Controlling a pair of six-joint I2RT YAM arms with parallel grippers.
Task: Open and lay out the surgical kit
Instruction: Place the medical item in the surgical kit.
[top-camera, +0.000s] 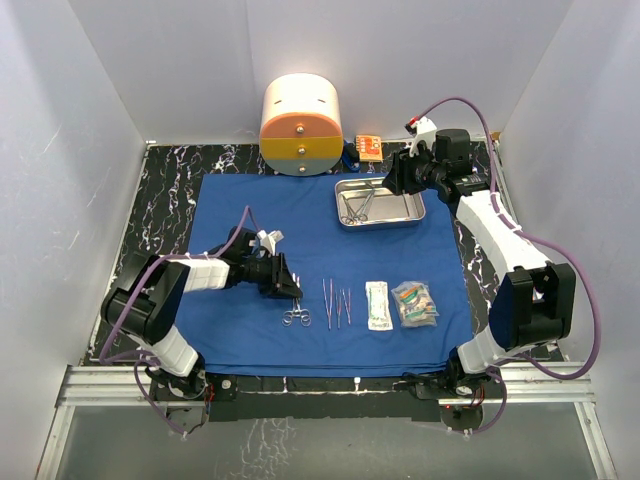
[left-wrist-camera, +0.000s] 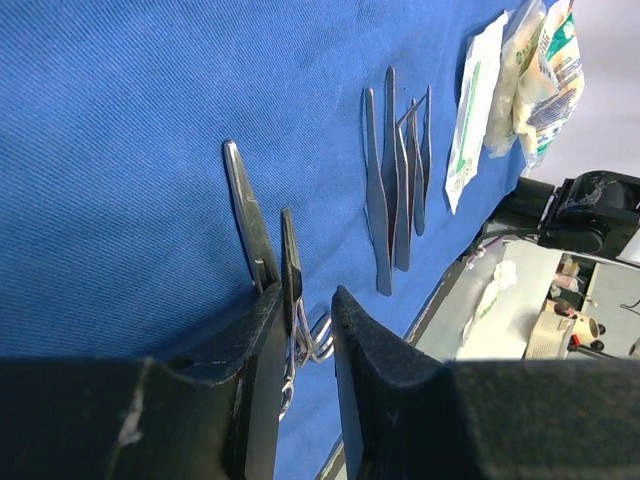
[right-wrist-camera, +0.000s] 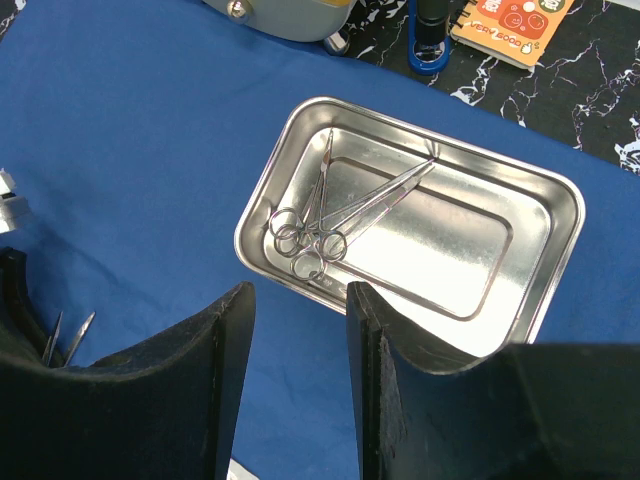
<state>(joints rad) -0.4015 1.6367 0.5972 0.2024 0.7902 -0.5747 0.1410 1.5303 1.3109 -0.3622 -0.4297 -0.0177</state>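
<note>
From the top camera I see the cloth (top-camera: 300, 230) spread flat over the desk (top-camera: 165, 185). The tray (top-camera: 416, 204) sits on its far right part, holding ring-handled tools (top-camera: 358, 206) too small here to count. Near the front edge, side by side, lie scissors (top-camera: 296, 317), tweezers (top-camera: 337, 303), a flat packet (top-camera: 378, 305) and a fuller packet (top-camera: 415, 303). The left gripper (top-camera: 288, 288) sits low over the scissors and covers their blades. The right gripper (top-camera: 392, 180) hangs at the tray's far edge. Behind the cloth stand a round container (top-camera: 301, 125) and an orange notebook (top-camera: 367, 146).

On the left wrist camera, the fingers (left-wrist-camera: 250, 400) stand narrowly apart with the scissors' rings in the gap. They hide the shanks, so I cannot tell whether they clamp. The fuller packet runs off the top edge.

On the right wrist camera, the fingers (right-wrist-camera: 215, 390) are well apart with nothing between them, above the tray's near rim. The tray holds 2 ring-handled tools, rings overlapping. The container and notebook are cut off at the top.
</note>
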